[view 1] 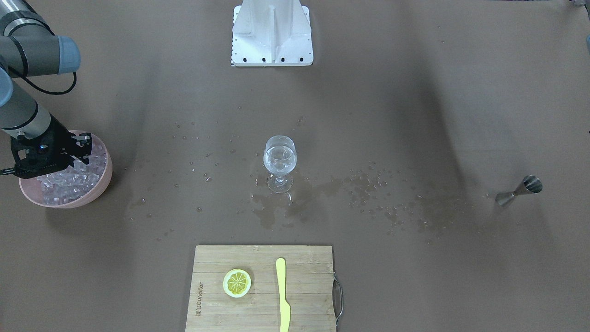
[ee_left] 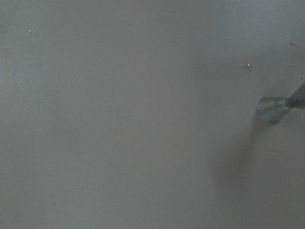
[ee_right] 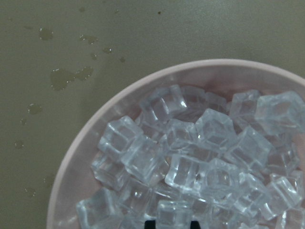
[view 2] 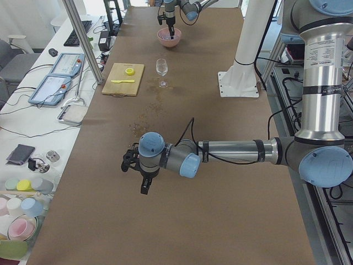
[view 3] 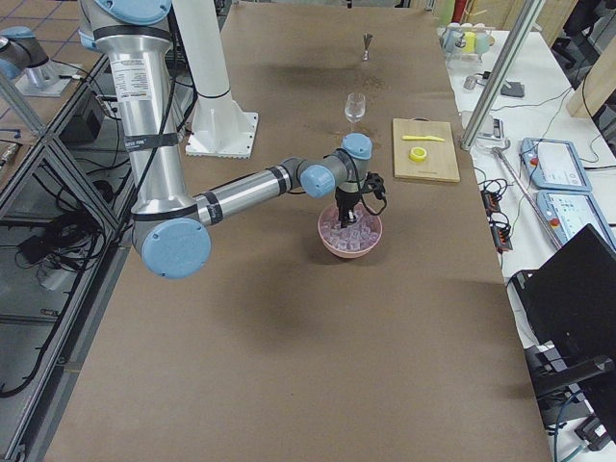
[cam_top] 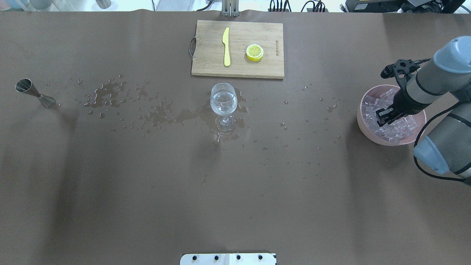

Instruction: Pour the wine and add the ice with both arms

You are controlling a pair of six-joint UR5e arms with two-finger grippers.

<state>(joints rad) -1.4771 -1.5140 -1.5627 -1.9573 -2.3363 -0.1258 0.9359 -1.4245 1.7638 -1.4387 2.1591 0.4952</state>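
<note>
A wine glass (view 1: 280,159) stands mid-table with a little clear wine (cam_top: 223,102) in its bowl. A pink bowl (cam_top: 362,121) full of ice cubes (cam_top: 397,127) stands on the robot's right. My right gripper (cam_top: 382,118) reaches down into the bowl. In the right wrist view its two fingertips (ee_right: 150,223) stand close on either side of one ice cube (ee_right: 172,213). My left gripper (view 2: 144,187) hangs over bare table near a steel jigger (cam_top: 35,94). It shows only in the exterior left view, so I cannot tell whether it is open or shut.
A wooden cutting board (cam_top: 206,48) with a yellow knife (cam_top: 226,46) and a lemon slice (cam_top: 254,52) lies beyond the glass. Spilled drops and wet patches (cam_top: 110,90) spread across the table around the glass. A white bracket (view 1: 272,34) stands at the robot's base.
</note>
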